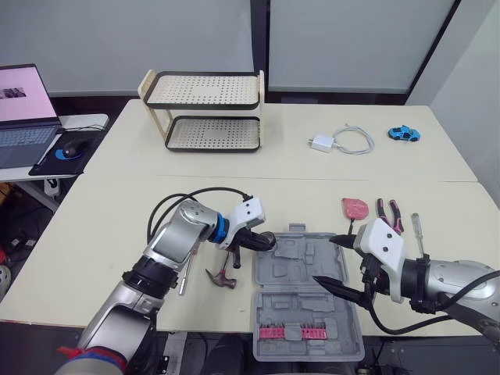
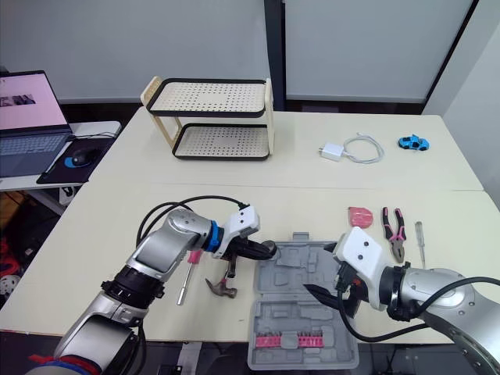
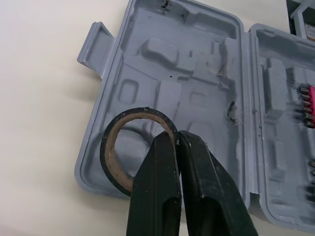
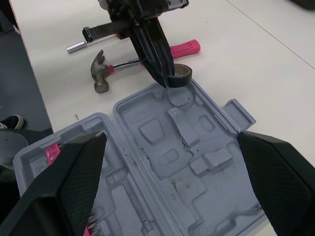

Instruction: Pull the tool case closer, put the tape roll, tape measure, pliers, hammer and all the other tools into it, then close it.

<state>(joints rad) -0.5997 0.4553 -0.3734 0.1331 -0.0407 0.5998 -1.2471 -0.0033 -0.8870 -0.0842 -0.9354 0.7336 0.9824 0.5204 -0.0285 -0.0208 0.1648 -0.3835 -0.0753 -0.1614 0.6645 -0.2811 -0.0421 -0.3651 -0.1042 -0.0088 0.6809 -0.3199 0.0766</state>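
Black tape on a stiff cardboard core, likely light, the tape roll (image 3: 109, 169) hangs over the far left corner of the open tool case (image 3: 197, 98), its wall sensibly pinched by the closed left gripper (image 3: 176, 135), while the right gripper (image 1: 324, 260) gapes empty above the case.

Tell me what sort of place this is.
Probably an office or a lab room. Pale tables are pushed together, a laptop and mouse sit on a side desk, a charger lies with its cable, and partition panels stand behind.
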